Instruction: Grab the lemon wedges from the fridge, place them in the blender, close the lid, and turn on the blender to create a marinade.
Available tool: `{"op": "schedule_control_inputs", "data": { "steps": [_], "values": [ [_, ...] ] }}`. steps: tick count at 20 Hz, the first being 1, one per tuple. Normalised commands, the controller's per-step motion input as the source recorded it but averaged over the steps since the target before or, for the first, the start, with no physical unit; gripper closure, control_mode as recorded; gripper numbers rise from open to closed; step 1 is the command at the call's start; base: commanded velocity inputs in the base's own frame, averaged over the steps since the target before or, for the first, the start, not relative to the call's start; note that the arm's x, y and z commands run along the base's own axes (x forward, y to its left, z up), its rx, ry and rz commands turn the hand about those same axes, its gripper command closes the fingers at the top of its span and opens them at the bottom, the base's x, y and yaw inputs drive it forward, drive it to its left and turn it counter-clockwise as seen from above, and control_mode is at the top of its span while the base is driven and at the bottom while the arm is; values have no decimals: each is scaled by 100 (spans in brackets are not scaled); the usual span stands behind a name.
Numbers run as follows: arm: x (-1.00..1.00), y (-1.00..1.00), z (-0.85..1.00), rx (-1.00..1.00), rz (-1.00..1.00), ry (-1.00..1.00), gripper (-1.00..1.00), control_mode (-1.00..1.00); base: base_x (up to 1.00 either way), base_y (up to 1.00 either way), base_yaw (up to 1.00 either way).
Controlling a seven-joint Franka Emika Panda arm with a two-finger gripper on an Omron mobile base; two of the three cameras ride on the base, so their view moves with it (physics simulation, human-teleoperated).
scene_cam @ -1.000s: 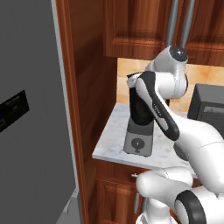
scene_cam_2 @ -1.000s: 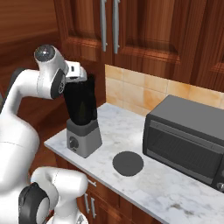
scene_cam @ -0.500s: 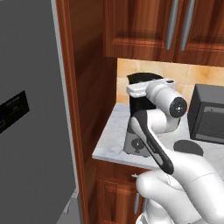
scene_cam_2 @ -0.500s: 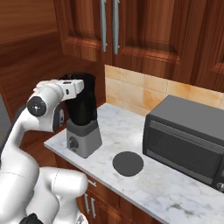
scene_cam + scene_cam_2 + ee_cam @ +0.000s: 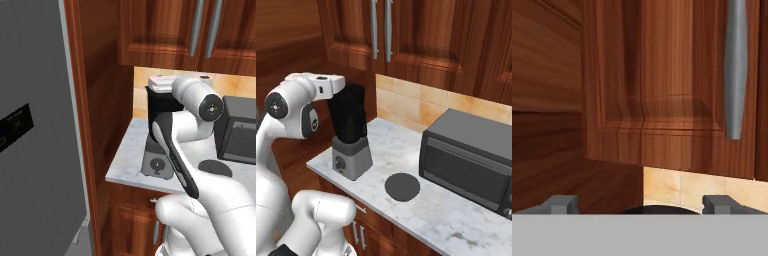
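Blender point(image 5: 349, 125) rim partly behind end effector point(image 5: 641, 204); contents unreadable

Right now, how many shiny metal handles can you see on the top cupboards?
2. The left handle and the right handle hang side by side on the upper cabinet doors, above the blender. More may be out of view.
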Motion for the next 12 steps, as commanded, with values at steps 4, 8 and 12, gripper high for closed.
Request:
{"op": "schedule_control_inputs", "data": {
  "steps": [4, 8, 12],
  "values": [
    [-77, -1, 45, 5, 0, 14, -100, -100, 0, 0, 0],
    [-100, 0, 0, 3, 0, 2, -100, -100, 0, 0, 0],
    [-100, 0, -1, 4, 0, 0, -100, -100, 0, 0, 0]
  ]
}}
